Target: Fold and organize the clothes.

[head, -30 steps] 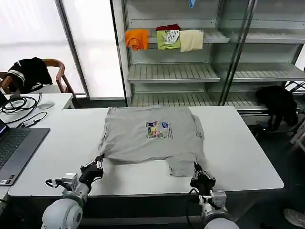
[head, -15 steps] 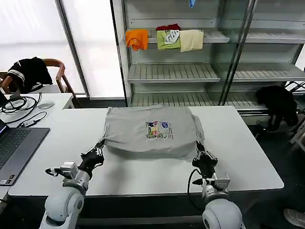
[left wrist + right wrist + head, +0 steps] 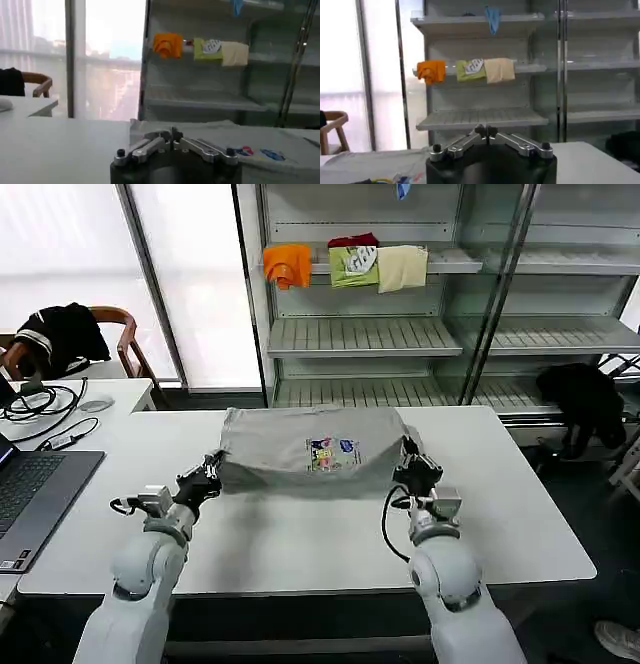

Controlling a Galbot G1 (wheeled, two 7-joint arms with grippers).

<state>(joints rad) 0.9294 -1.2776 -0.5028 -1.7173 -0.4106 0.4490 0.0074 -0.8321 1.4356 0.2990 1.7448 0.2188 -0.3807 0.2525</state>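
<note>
- The left gripper (image 3: 210, 471) is sitting at the near-left corner of the grey shirt (image 3: 300, 459), its jaws pressed together on the fabric edge; a second ago it was much closer to the robot, near the counter's (image 3: 300, 544) front edge.
- The shirt is lying just ahead of and between both sets of jaws, across the far half of the counter. Its near part, which was already held up off the counter a second ago, is now being carried over onto the far part, so the cloth is reading as a shorter band with the chest print (image 3: 333, 454) near its front.
- That change suggests the front-to-back fold is nearly laid; releasing the corners looks like the step still to come.
- The right gripper (image 3: 415, 469) is holding the near-right corner the same way, jaws closed on the cloth, having advanced in step with the left.
- The left wrist view is showing closed jaws with shirt cloth and print beyond them; the head view alone is showing both grippers level with each other.
- The right wrist view is showing the shelf garments (image 3: 465, 71) straight ahead.
</note>
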